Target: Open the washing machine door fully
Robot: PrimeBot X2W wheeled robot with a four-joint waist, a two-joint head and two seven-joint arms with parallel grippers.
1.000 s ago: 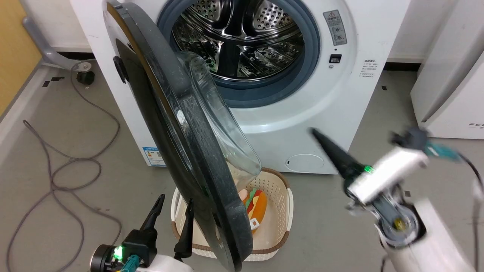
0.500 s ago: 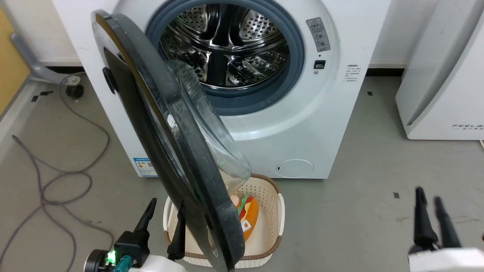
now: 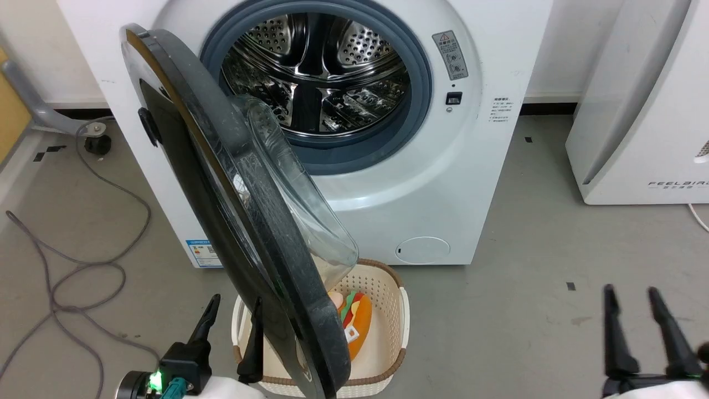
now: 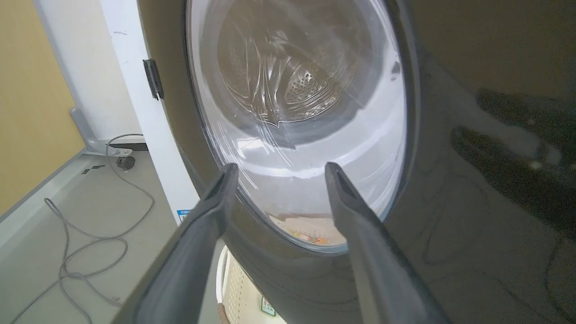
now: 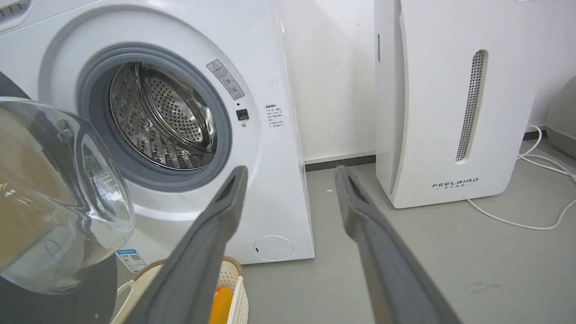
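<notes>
Hinged at the left edge of the white machine (image 3: 454,183), the washing machine door (image 3: 221,205) stands edge-on toward the robot, its outer face just beside the nearer left gripper (image 3: 235,305), whose fingers are apart and empty, while the right gripper (image 3: 631,291), also spread, sits well apart.

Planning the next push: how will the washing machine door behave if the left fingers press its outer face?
The washing machine door probably swings rigidly on its hinge rather than flexing. Its glossy black face looks slippery, so the left fingers may slide. The thick glass bowl suggests it is fairly heavy.
</notes>
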